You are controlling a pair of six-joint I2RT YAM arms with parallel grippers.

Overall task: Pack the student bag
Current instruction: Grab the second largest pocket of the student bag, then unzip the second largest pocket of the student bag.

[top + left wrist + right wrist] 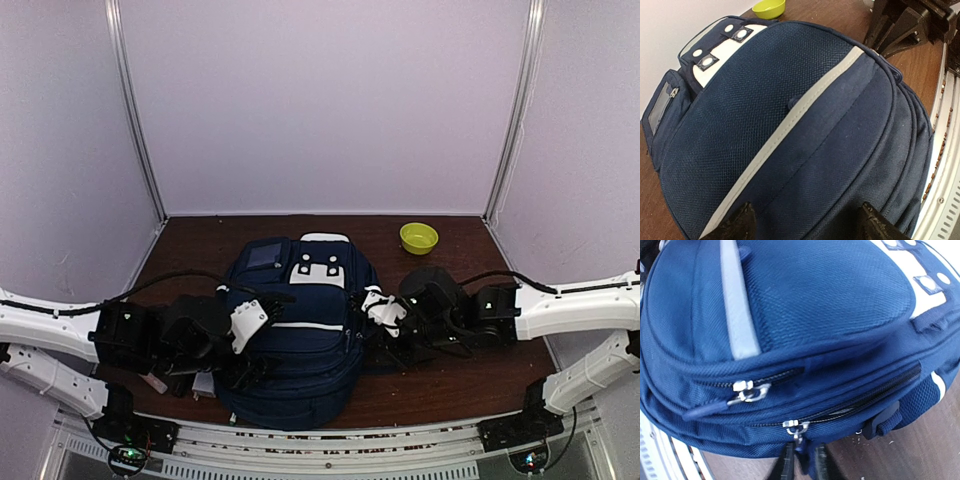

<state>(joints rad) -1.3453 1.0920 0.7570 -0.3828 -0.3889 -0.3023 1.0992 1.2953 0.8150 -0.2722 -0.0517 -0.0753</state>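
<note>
- student bag [295,340]: navy fabric backpack lying flat on its back at the middle of the table, front panel up, top end toward the far wall, bottom end at the near edge between the two arms.
- white trim stripe [790,117]: runs across the domed front pocket.
- top patch [318,267]: white with dark dots, at the far end of the bag, beside the carry handle.
- side pocket [660,105]: small, with a clear window and its own zip, on the bag's left shoulder.
- upper zipper pull [747,390]: metal slider with a navy fabric tab, on the right side seam; zip closed there.
- lower zipper pull [796,430]: second slider on the seam below, its tab hanging down.
- right gripper [803,465]: at the bag's right side, fingers drawn close on either side of the lower pull's tab; whether it is clamped cannot be told.
- left gripper [807,227]: over the front pocket on the bag's left, fingers spread wide, nothing between them.
- table [450,385]: dark brown wood grain.
- green bowl [418,237]: near the far right corner, apart from the bag.
</note>
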